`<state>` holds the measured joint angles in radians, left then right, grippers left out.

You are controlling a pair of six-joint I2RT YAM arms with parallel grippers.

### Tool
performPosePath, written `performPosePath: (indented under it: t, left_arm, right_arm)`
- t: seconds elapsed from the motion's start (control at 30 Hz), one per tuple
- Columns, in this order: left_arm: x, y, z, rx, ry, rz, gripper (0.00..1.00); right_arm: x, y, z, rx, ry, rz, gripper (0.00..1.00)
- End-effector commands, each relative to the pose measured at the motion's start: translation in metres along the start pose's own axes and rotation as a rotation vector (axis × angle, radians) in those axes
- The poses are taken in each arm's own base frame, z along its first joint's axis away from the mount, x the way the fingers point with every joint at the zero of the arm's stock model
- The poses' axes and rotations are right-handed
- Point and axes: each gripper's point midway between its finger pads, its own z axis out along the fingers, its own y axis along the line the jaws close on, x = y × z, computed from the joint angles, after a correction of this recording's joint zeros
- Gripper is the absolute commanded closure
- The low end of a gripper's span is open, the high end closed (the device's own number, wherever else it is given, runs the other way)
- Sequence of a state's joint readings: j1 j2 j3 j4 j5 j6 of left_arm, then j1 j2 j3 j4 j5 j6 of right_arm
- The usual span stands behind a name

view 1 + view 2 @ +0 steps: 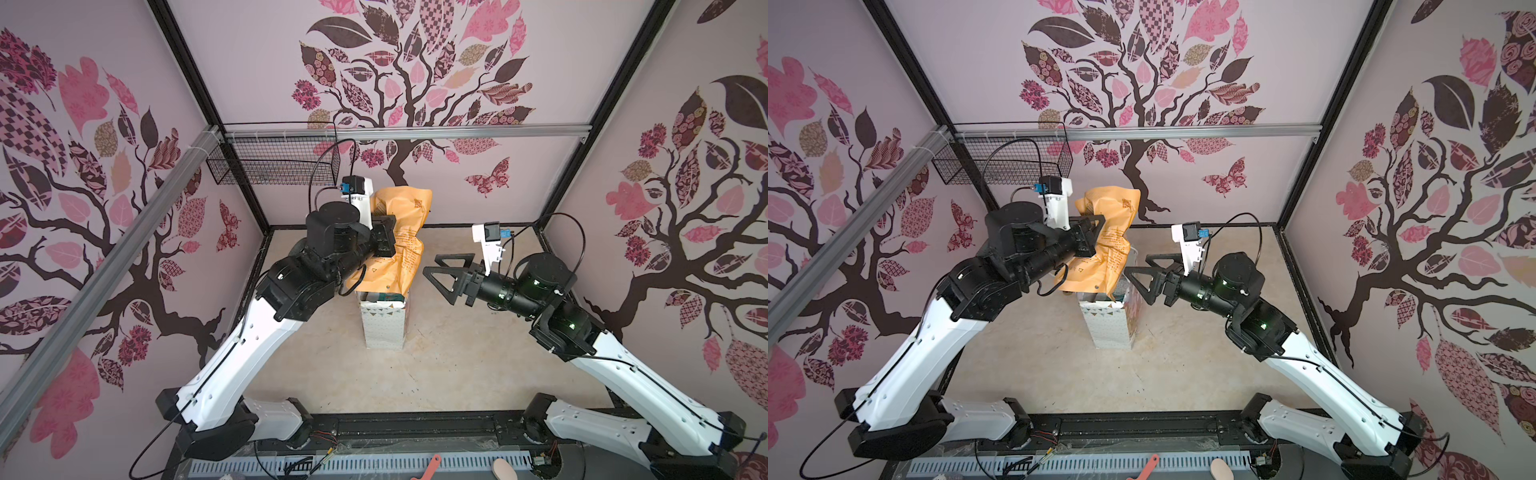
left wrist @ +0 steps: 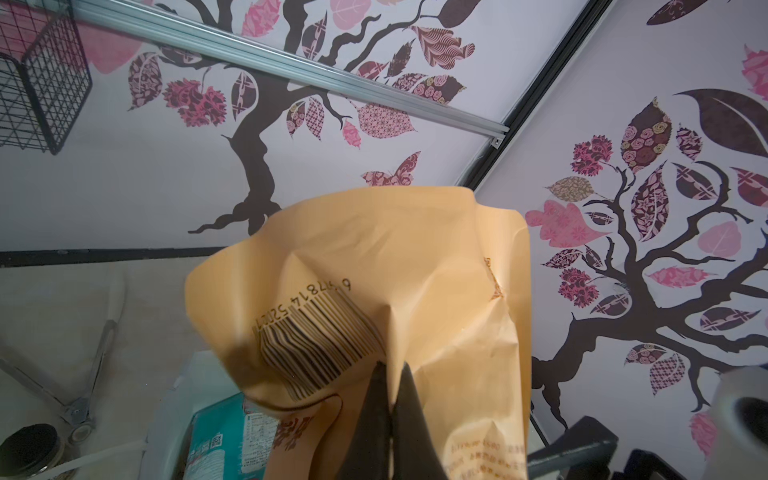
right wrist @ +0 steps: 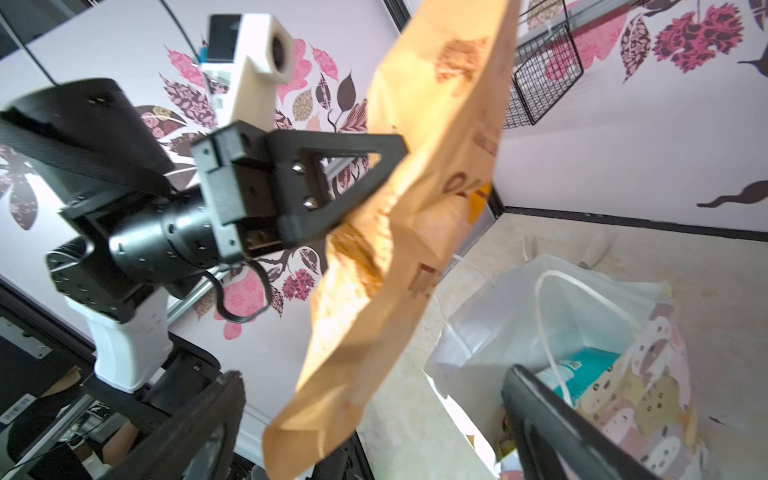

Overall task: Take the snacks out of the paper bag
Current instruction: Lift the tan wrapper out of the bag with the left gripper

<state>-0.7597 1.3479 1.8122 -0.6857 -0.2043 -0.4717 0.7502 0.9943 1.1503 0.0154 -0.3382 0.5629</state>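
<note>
Snacks: the large tan-orange packet (image 1: 405, 232) is up in the air, pinched by the left gripper (image 2: 390, 370) — barcode side facing that wrist's camera, wrapper crumpled and hanging down from the fingertips.
Left gripper: clamped tight on a fold in the packet, its two dark fingers pressed together with only wrapper between them; in both top views it reaches in above the bag.
Paper bag: the paper bag (image 1: 382, 328) stands upright on the table (image 1: 457, 365), almost straight below the left gripper, mouth open and white inside.
Packet's lower end: it drops from the left gripper to about the level of the bag's mouth; from the right wrist view it looks clear of the rim and off to one side, though the top views cannot confirm that.
Teal packet: the teal packet (image 3: 590, 370) sits down inside the bag, well beneath the left gripper's fingers, next to the patterned wall.
Right gripper: the right gripper (image 1: 430, 264) has its jaws spread wide with nothing between them — it hangs just beside the bag's mouth, on the side away from the left gripper, fingertips pointing at the hanging packet, near it and apart.
Jar: a small dark-lidded jar (image 2: 29, 444) stands on the table, low and off to one side of the left gripper, outside the bag.
Wire basket: the wire basket (image 1: 274, 162) hangs on the back wall rail, behind the left gripper and well apart from it.
</note>
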Motion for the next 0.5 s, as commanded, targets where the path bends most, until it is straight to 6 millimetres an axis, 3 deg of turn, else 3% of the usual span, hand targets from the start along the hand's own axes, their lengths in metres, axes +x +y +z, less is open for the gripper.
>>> performPosePath:
  t: [0.0,0.2,0.47]
  left_arm:
    - [0.0,-0.014,0.008,0.071,-0.011,-0.038,1.0]
    - [0.004,-0.02,0.015,0.093,-0.01,-0.06,1.0]
    - [0.016,-0.016,0.021,0.065,0.016,-0.048,1.0]
  right_arm:
    - [-0.002,-0.001,0.009,-0.021,-0.014,0.047,0.0]
    - [0.007,-0.022,0.035,0.039,0.033,0.099,0.03]
    - [0.01,-0.03,0.04,0.047,0.019,0.084,0.35]
